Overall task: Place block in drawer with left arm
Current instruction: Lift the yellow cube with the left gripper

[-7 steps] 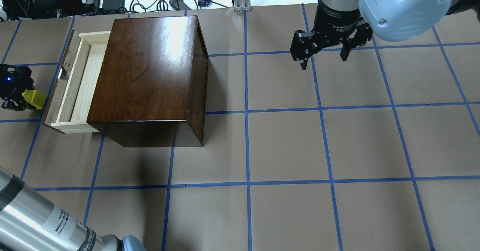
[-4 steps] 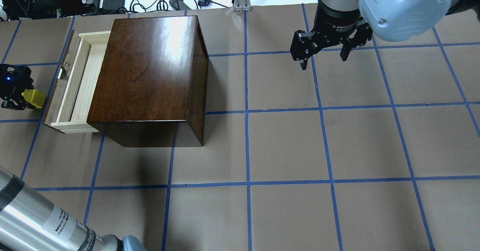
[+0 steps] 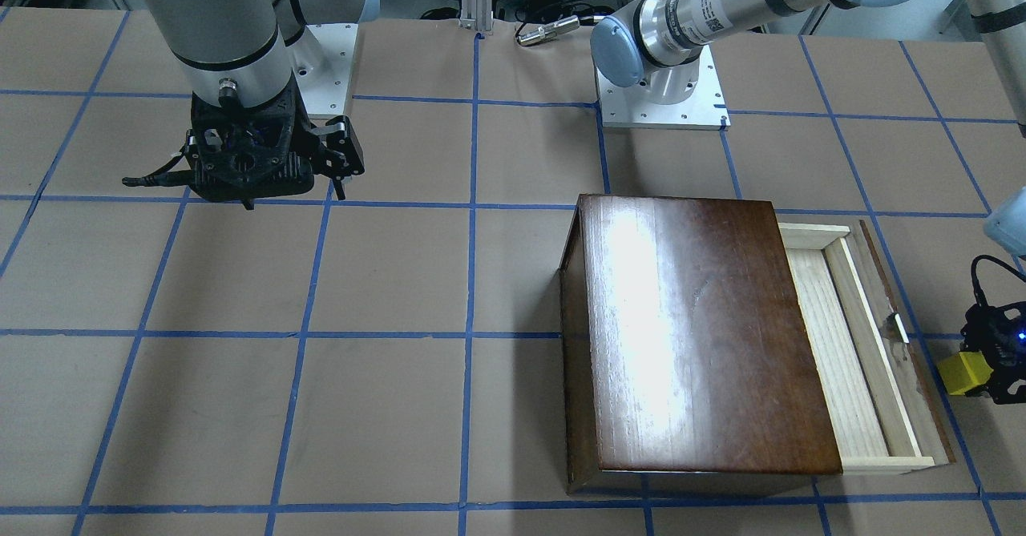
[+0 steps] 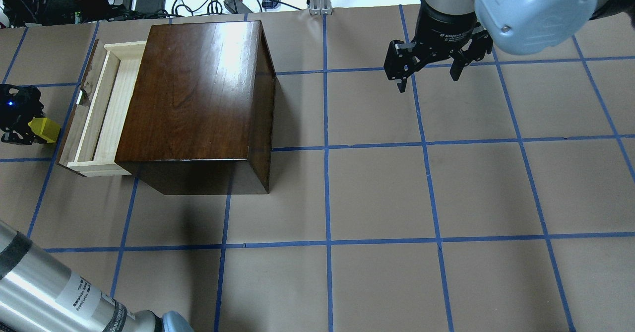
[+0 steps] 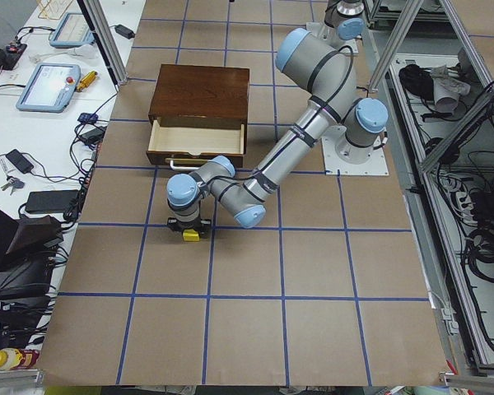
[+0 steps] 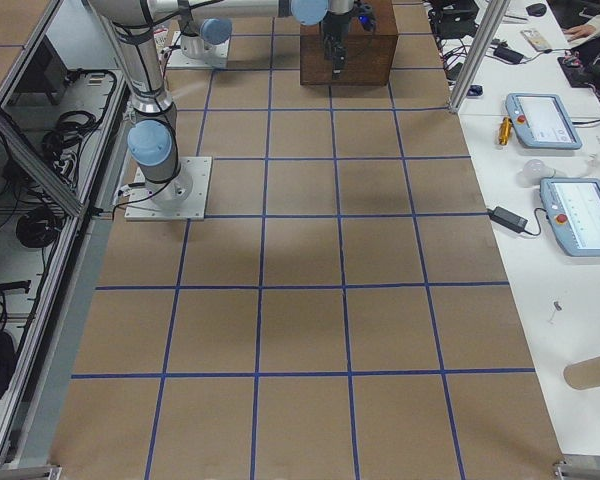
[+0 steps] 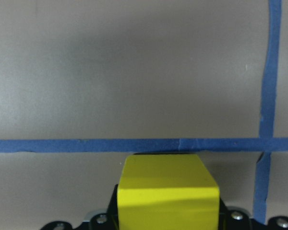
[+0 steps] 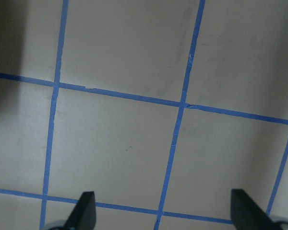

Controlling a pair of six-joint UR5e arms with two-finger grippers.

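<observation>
While the left claw (image 4: 34, 131) sits at the 9 o'clock edge of the overhead view, its fingers are clamped on the block (image 4: 45, 130), a small yellow cube that the left wrist camera shows wedged between them above brown paper and a crossing of blue tape lines. A blue light glows on the claw's black body. The block is just outside the drawer (image 4: 94, 118), at 9 o'clock from its dark front panel and not over the pale tray. From these views I cannot tell whether the cube touches the table (image 4: 377, 198). The drawer is pulled out toward 9 o'clock from the wooden box (image 4: 198, 94), its bare-wood floor showing beside the glossy dark-brown top. A silver segment of the left arm (image 4: 49, 292) crosses the 7 o'clock corner of that view. Well apart from the box, at about 2 o'clock from it, the right claw (image 4: 427, 81) hangs above the gridded table with its fingers spread wide and nothing between them, as the right wrist camera confirms.
</observation>
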